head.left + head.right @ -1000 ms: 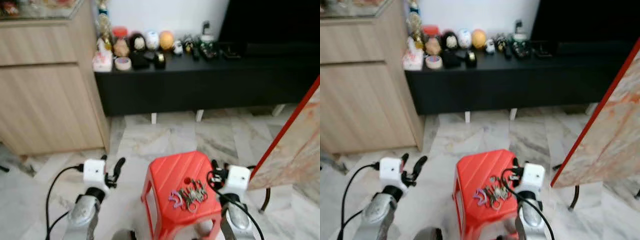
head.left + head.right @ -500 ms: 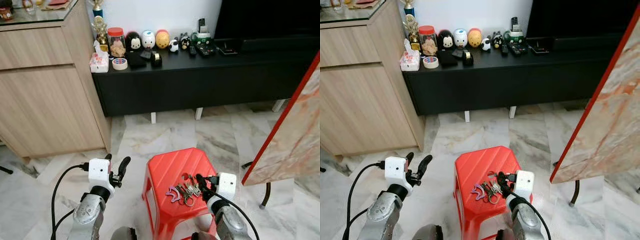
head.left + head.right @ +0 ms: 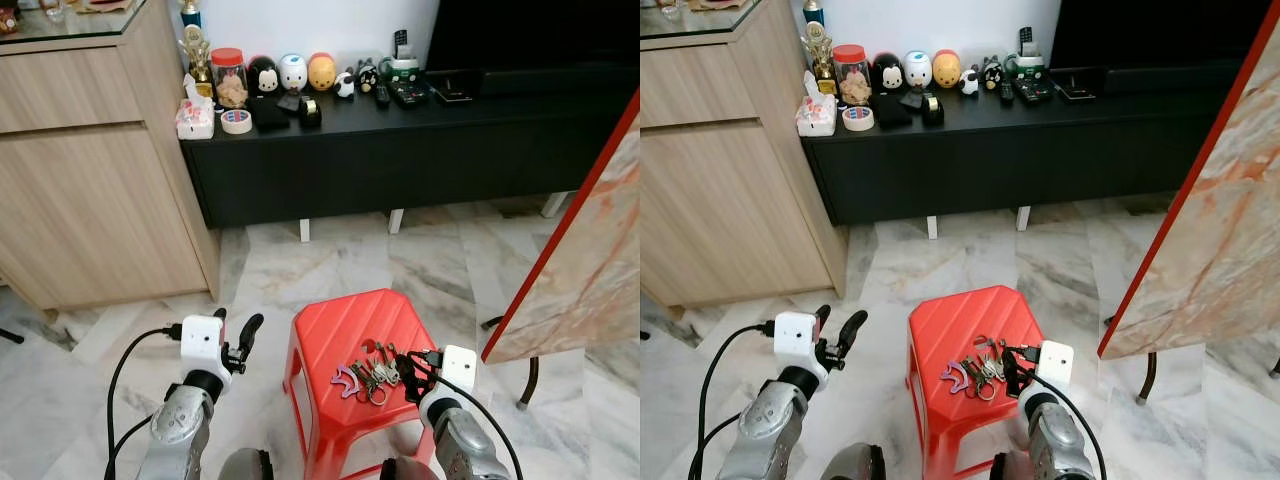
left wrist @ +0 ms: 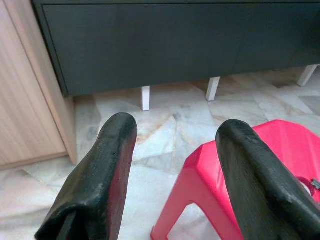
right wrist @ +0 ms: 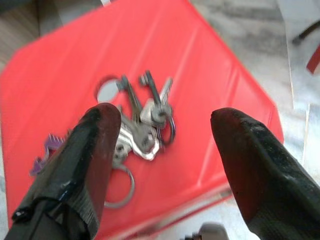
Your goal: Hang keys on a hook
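A bunch of silver keys with a purple tag lies on top of a red plastic stool. My right gripper hovers open just right of the keys, above the stool's right edge. In the right wrist view the keys lie between and beyond its spread fingers. My left gripper is open and empty, raised to the left of the stool.
A long black low cabinet carries figurines, a jar and tape along the back wall. A wooden cupboard stands at the left. A marble-patterned panel with a red edge leans at the right. The floor is marble tile.
The camera has steadied and shifted a little. My right gripper has moved in from the stool's right side toward the keys. The left arm has barely moved.
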Robot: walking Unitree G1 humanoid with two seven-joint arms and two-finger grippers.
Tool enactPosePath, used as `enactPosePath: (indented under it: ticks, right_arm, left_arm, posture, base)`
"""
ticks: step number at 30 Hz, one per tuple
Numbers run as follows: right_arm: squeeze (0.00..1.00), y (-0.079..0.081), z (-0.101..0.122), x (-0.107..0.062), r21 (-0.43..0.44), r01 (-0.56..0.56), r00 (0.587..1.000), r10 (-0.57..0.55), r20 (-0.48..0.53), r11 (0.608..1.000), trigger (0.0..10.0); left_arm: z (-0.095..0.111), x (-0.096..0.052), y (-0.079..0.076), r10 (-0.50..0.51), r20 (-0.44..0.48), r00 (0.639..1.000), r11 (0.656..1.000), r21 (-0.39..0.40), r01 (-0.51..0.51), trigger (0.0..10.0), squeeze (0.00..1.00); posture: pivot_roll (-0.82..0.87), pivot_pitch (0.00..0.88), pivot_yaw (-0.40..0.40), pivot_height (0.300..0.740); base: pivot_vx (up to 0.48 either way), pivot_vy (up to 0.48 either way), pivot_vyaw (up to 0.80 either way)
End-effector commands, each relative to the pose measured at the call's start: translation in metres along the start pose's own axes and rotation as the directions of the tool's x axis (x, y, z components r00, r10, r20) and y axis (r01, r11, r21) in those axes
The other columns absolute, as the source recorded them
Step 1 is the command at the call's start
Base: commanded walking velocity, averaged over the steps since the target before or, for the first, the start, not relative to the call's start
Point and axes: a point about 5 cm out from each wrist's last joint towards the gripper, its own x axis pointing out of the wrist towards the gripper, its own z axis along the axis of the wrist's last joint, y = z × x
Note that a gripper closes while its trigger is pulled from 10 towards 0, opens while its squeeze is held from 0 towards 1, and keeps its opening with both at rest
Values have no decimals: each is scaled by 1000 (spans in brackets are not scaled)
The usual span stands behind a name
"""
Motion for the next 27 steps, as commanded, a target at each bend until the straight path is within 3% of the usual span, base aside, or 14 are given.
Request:
enactPosePath:
  ticks: [1, 5, 17, 27]
  right_arm:
    - [0, -3, -1, 0, 0, 17, 1000, -17, -4, 1000, 10000]
    - [0, -3, -2, -1, -4, 16, 1000, -16, -1, 1000, 10000]
    - [0, -4, 16, 0, 4, 23, 991, -23, 135, 1000, 10000]
    - [0, 5, 22, 1, -83, -27, 983, 42, 179, 996, 10000]
  left_arm:
    - [-1, 0, -4, -13, -2, 1000, 1000, 7, 13, 10000, 0]
    - [0, -4, -4, -17, 0, 1000, 1000, 7, 17, 10000, 0]
    - [-1, -16, -8, -13, -3, 1000, 1000, -1, 13, 10000, 0]
    - [0, -17, -10, -18, -6, 1000, 1000, -7, 18, 10000, 0]
  posture:
    - [46, 82, -29, 637]
    - [43, 109, -32, 637]
    - [44, 170, -35, 637]
    - [39, 173, -39, 613]
  base:
    - [0, 0, 0]
    - [0, 0, 0]
    - [0, 0, 0]
    - [0, 0, 0]
